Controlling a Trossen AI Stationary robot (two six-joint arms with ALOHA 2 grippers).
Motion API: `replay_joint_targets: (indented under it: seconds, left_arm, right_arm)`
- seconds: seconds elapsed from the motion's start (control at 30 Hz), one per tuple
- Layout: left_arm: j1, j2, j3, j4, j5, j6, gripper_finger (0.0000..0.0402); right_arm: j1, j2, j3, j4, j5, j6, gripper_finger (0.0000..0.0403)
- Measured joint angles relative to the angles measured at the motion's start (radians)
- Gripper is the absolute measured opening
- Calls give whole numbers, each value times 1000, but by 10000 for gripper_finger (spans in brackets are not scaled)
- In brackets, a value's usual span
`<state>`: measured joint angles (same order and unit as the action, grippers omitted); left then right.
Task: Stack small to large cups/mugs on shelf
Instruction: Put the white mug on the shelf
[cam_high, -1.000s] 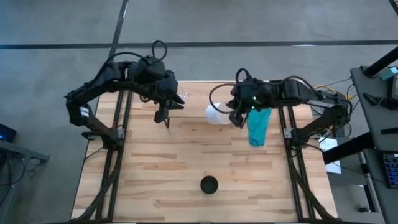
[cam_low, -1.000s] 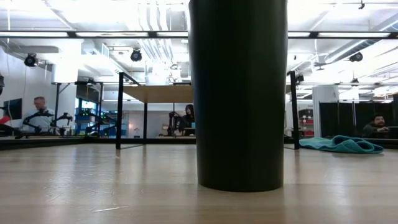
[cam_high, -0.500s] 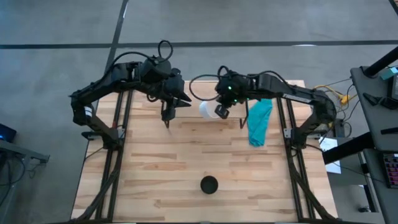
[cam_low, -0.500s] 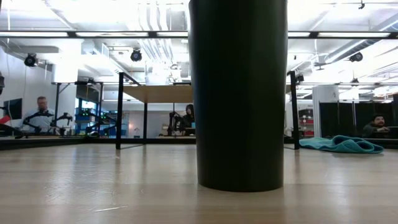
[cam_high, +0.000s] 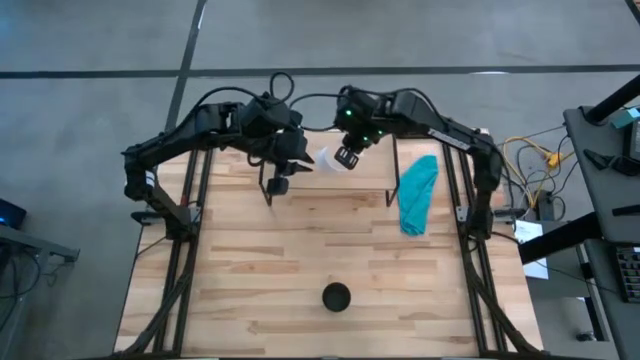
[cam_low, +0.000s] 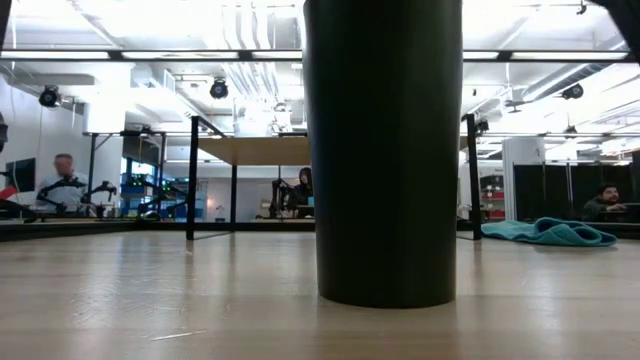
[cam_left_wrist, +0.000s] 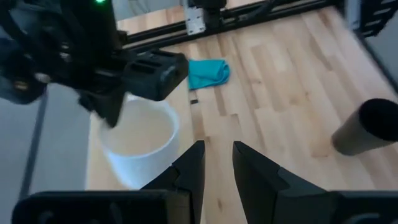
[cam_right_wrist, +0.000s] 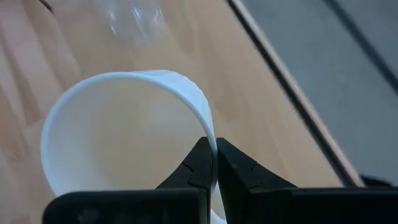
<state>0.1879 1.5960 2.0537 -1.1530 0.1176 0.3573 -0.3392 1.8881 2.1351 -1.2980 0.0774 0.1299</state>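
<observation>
My right gripper (cam_high: 346, 157) is shut on the white mug (cam_high: 328, 158) over the shelf (cam_high: 335, 185), a light board on thin black legs at the table's far side. In the right wrist view the clear glass cup (cam_right_wrist: 134, 18) stands on the board just beyond the mug (cam_right_wrist: 124, 137). My left gripper (cam_high: 279, 184) hovers just left of the mug, fingers a little apart (cam_left_wrist: 217, 168), touching nothing. The black cup (cam_high: 336, 297) stands upright near the table's near edge and fills the low view (cam_low: 382, 150). My right gripper pinches the mug's rim (cam_right_wrist: 208, 134), one finger inside the mug and one outside against its wall. The fingers come from above, slanting from the table's right. The mug's mouth faces up. Whether its base rests on the shelf board, I cannot tell.
A teal cloth (cam_high: 417, 195) lies on the table right of the shelf. The shelf's black legs (cam_high: 268, 192) stand close under my left gripper. Bare tabletop (cam_high: 250, 260) spreads between the shelf and the black cup. People sit in the room beyond the table.
My right gripper has carried the mug toward the table's left and far edge, from the shelf's right part to just beside the glass cup. My left gripper has shifted a little to the right, toward the mug. The black cup and the cloth have stayed put.
</observation>
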Motion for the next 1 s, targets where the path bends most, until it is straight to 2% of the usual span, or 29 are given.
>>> replay_joint_targets:
  seconds: [0.13,0.33,1.0]
  left_arm:
    - [0,-3,0,0,-61,25,68]
    - [0,-28,0,1,-113,74,68]
    - [0,-68,0,1,-117,76,68]
  right_arm:
    - [-15,63,101,-107,-70,-15,9]
    - [-18,158,223,-147,-81,-58,9]
    - [-30,186,219,-80,-81,-60,9]
